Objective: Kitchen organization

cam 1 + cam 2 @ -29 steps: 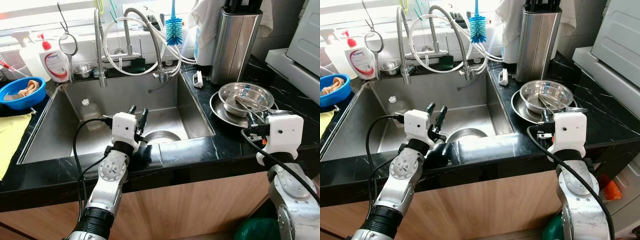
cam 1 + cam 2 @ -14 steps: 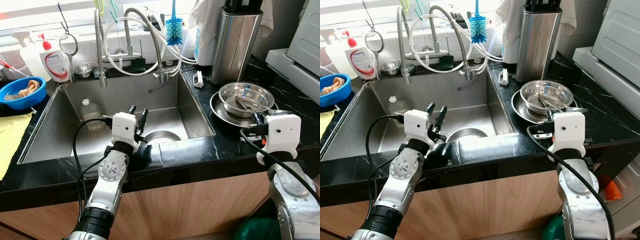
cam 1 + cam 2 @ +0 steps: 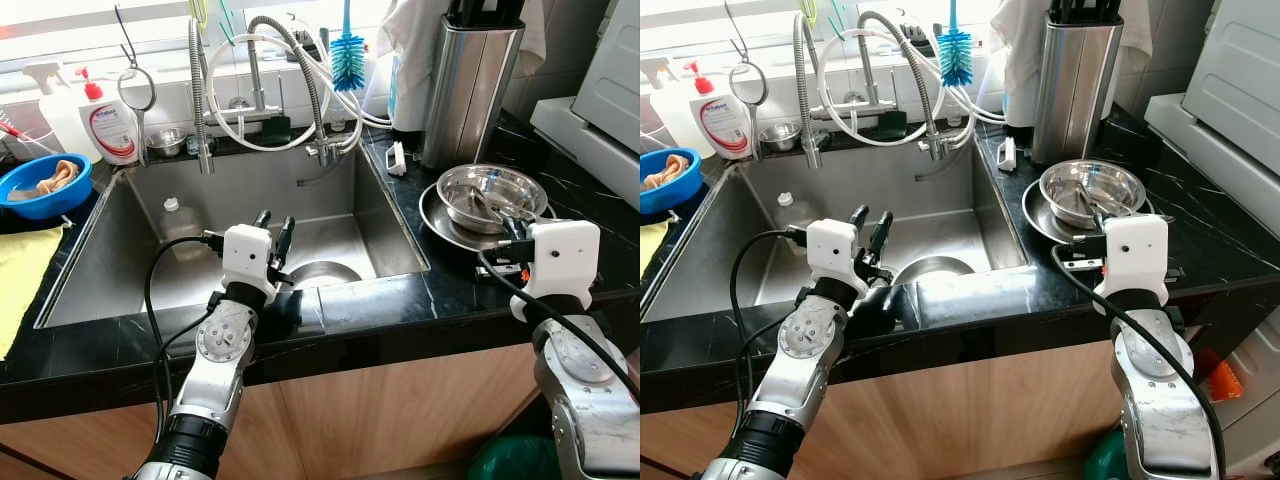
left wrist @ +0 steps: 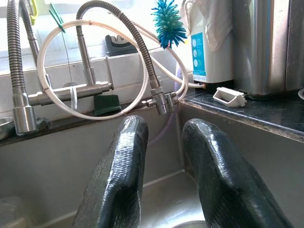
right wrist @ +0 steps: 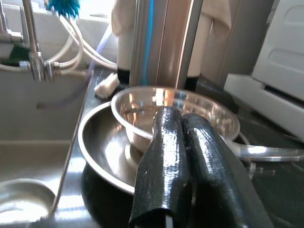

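Note:
A steel bowl (image 3: 493,187) holding some utensils sits inside a wider steel plate (image 3: 443,226) on the black counter to the right of the sink (image 3: 110,280). My right gripper (image 5: 183,118) hovers at the near rim of that bowl (image 5: 142,114), its two fingers shut together with nothing between them. Over the sink's front edge my left gripper (image 3: 276,228) points toward the faucet, open a little and holding nothing. A round steel dish (image 3: 325,272) lies in the basin just beyond it, and a clear plastic bottle (image 3: 178,222) lies at the basin's back left.
A tall steel knife block (image 3: 470,80) stands behind the bowl. Faucet hoses (image 3: 300,80), a blue brush (image 3: 348,55) and a soap bottle (image 3: 110,125) line the back. A blue bowl (image 3: 40,185) and yellow cloth (image 3: 20,270) sit at left. A white appliance (image 3: 600,110) is at right.
My right gripper has edged slightly forward toward the steel bowl. The left arm has stayed where it was.

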Available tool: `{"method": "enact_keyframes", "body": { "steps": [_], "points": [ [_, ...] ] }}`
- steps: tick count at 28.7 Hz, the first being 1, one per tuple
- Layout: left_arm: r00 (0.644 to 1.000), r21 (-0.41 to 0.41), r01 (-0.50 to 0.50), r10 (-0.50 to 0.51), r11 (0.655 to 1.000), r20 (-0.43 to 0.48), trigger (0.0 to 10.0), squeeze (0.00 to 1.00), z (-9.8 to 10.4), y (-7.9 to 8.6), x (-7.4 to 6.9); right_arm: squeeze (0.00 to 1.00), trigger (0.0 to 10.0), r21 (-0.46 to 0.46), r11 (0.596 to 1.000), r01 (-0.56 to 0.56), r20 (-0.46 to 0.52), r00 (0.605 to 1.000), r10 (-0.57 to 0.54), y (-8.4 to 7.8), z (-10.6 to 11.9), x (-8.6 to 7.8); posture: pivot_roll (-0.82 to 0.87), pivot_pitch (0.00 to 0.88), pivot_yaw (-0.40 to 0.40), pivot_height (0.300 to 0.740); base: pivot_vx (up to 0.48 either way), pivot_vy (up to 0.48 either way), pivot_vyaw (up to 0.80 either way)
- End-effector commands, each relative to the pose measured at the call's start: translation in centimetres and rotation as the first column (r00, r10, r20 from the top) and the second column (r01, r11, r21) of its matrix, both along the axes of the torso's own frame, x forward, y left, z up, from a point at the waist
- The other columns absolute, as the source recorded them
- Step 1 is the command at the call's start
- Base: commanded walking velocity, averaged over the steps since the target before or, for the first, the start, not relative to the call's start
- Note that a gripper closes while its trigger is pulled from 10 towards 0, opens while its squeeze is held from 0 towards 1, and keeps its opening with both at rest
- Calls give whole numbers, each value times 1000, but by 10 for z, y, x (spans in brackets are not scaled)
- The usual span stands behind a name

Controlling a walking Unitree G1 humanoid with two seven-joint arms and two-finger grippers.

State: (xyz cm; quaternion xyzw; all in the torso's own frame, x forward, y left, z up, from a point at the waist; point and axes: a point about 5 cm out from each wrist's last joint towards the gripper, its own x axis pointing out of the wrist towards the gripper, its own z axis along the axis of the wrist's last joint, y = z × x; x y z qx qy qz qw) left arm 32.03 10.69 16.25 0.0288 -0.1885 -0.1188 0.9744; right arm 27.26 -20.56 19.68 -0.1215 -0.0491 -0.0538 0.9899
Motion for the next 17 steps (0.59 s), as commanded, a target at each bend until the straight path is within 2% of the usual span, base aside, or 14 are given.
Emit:
{"method": "enact_keyframes", "body": {
  "steps": [1,7,8,13,14,15,17],
  "points": [
    [1000,5,-7,7,1000,14,10000,0,4,2,2,0,0,7,1000,-8,73,997,7,3,14,2,-188,0,57,740,0,0,0],
    [1000,3,-3,3,1000,13,10000,0,3,0,2,0,0,13,1000,-15,133,991,13,6,25,3,-189,0,58,740,0,0,0],
    [1000,3,-1,1,1000,14,10000,0,3,0,2,0,10000,3,999,-45,176,983,44,10,31,3,-192,0,59,740,0,0,0],
    [1000,2,1,-1,1000,15,10000,0,3,-1,2,0,10000,9,992,-129,194,973,125,21,34,3,-191,0,59,740,0,0,0],
    [1000,1,1,-1,1000,14,10000,0,2,-1,1,0,10000,-17,971,-237,183,954,236,31,36,4,-196,0,61,740,0,0,0],
    [1000,1,1,-1,1000,13,10000,0,2,-1,1,0,10000,-58,930,-363,157,916,368,44,36,4,-196,0,61,740,0,0,0],
    [1000,2,4,-4,1000,11,10000,0,1,-2,1,0,10000,-111,884,-454,119,877,465,53,36,4,-201,0,63,740,0,0,0]
  ]
}}
